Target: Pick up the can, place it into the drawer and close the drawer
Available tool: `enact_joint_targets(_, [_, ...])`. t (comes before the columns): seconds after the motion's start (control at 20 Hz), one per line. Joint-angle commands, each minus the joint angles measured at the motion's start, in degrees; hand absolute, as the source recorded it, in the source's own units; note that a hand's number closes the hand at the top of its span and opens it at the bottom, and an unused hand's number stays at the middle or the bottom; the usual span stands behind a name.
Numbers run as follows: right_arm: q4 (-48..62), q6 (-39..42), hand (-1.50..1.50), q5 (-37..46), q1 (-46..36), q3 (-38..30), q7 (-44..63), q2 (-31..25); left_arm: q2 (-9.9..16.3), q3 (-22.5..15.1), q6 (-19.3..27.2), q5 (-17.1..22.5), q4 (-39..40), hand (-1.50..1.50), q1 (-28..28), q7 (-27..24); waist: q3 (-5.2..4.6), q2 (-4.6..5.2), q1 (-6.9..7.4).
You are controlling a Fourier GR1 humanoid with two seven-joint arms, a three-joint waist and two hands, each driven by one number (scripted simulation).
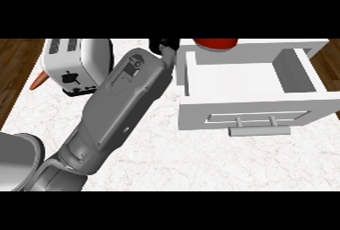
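Head view. Only a small black part of the left hand (164, 45) shows, at the far edge of the view, just left of the drawer's far left corner. Fingers are hidden past the top of the view; cannot tell if they are open or closed.

The grey left forearm (123, 101) runs diagonally from the near left up to that hand, crossing the counter and covering part of the toaster's right side.

The red can (216, 43) is at the far edge, only its lower part visible, sitting above the far wall of the drawer. Whether the hand touches it cannot be told.

The white drawer (302, 72) is pulled open on the right, inside bare and white, bar handle (260, 130) on its near front.

A white toaster (74, 63) stands far left on the marble counter (199, 161), with an orange object (40, 81) just beside its left side.
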Motion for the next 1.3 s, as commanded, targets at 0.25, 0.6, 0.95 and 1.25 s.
enact_joint_targets(0.25, [-0.98,1.23,-1.5,0.78,1.4,0.88,-1.68,0.47,0.0,-3.96,1.38,8.97,10.89,1.5,-7.59,-4.73,0.03,0.14,-0.99])
enact_joint_targets(0.6, [2.95,-0.94,-1.5,-0.35,-4.52,-1.16,0.92,-3.81,0.0,-10.09,3.02,16.04,16.93,1.5,-11.31,-7.36,0.06,0.47,-1.74])
enact_joint_targets(0.95, [-0.78,-2.3,-1.5,1.19,-5.26,2.54,3.33,-1.38,0.0,-16.52,6.44,22.26,19.04,1.5,-11.22,-8.68,0.07,0.77,-3.16])
enact_joint_targets(1.25, [-0.09,-0.63,-1.5,0.08,-3.72,1.21,2.62,-1.21,0.0,-20.23,8.77,24.55,20.82,-1.5,-11.58,-9.17,0.1,0.68,-3.24])
